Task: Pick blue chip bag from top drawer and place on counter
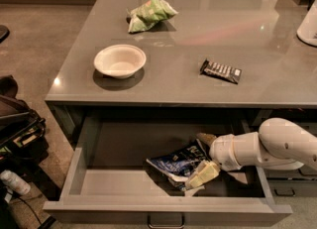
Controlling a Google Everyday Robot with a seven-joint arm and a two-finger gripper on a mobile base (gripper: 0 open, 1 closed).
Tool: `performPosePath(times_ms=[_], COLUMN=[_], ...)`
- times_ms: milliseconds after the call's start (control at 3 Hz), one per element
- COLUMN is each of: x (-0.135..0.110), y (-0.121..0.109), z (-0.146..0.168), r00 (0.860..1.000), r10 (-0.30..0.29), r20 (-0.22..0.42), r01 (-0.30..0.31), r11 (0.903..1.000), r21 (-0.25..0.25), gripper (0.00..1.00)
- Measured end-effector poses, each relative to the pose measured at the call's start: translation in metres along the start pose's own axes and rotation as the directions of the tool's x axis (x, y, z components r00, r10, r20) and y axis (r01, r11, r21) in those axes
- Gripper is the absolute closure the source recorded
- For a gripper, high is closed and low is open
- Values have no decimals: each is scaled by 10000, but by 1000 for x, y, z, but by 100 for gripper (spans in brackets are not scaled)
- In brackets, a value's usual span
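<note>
The blue chip bag [172, 164] lies crumpled on the floor of the open top drawer [99, 208], right of its middle. My gripper [203, 156] reaches into the drawer from the right on a white arm. Its two fingers are spread, one behind the bag's right end and one in front of it, so the bag's right edge sits between them. The bag still rests on the drawer floor. The grey counter [188, 49] lies above the drawer.
On the counter are a white bowl [120, 60], a light green snack bag [148, 14], a black bar wrapper [221, 71] and a white object [309, 25] at the far right edge. A black bag [17, 124] sits on the floor at left. Narrower drawers [287, 188] are at lower right.
</note>
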State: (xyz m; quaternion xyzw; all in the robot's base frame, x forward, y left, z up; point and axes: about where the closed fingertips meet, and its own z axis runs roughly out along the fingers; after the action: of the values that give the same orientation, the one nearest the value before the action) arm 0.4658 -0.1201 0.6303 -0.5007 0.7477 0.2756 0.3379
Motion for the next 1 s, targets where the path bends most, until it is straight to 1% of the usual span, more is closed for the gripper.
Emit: performPosePath(times_ms=[333, 667, 1000], x=[5, 5, 5], y=[0, 0, 0], z=[24, 25, 25], r00=[10000, 10000, 10000], r10=[15, 21, 21], r20=[11, 13, 13], r01=[-15, -21, -21], r11=[9999, 10000, 10000], r21=[-102, -89, -89], gripper=[0, 19, 42])
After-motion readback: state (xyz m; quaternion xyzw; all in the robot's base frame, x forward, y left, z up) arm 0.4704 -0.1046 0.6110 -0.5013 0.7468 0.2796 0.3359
